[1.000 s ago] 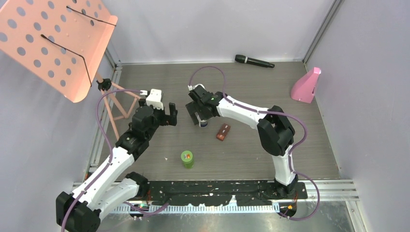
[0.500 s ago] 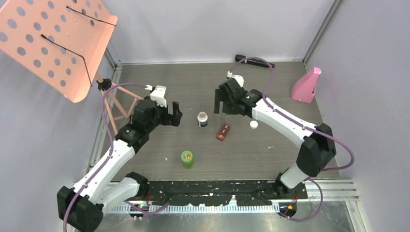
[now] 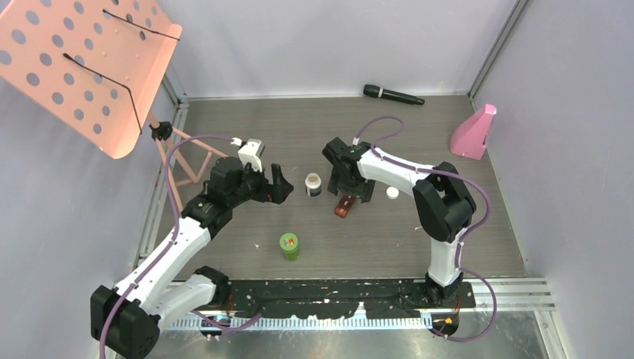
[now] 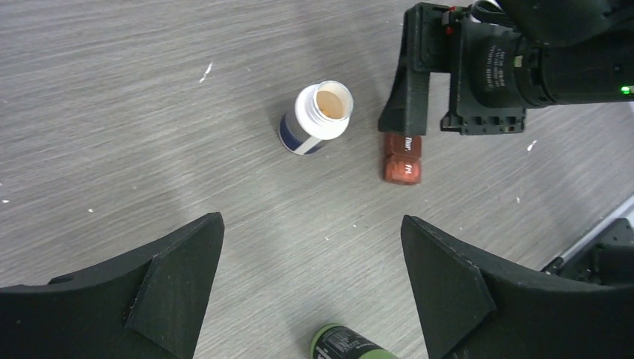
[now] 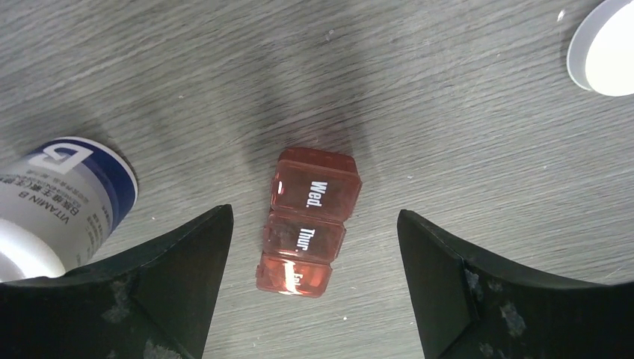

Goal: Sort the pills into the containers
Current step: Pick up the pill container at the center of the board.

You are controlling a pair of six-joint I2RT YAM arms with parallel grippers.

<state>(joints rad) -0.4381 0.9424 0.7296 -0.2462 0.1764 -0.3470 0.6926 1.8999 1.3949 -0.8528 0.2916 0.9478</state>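
Note:
A white bottle (image 3: 314, 184) with a blue label stands open in mid table; it also shows in the left wrist view (image 4: 320, 116) and the right wrist view (image 5: 60, 202). Its white cap (image 3: 392, 193) lies to the right (image 5: 602, 56). A brown-red pill case (image 3: 345, 205) marked Wed, Thur, Fri lies flat (image 4: 402, 158) (image 5: 308, 222). A green-lidded bottle (image 3: 289, 245) stands nearer the front (image 4: 351, 345). My right gripper (image 3: 350, 191) (image 5: 314, 215) is open and empty, straddling the pill case from above. My left gripper (image 3: 278, 187) (image 4: 310, 224) is open and empty, left of the white bottle.
A black microphone (image 3: 392, 95) lies at the back wall. A pink wedge-shaped object (image 3: 473, 133) stands at the back right. An orange perforated music stand (image 3: 82, 67) overhangs the left side, its legs (image 3: 183, 157) on the table's left edge.
My right gripper left the white bottle, swung out to the back right, then came back down over the pill case. The white cap now lies on the table. My left gripper edged right.

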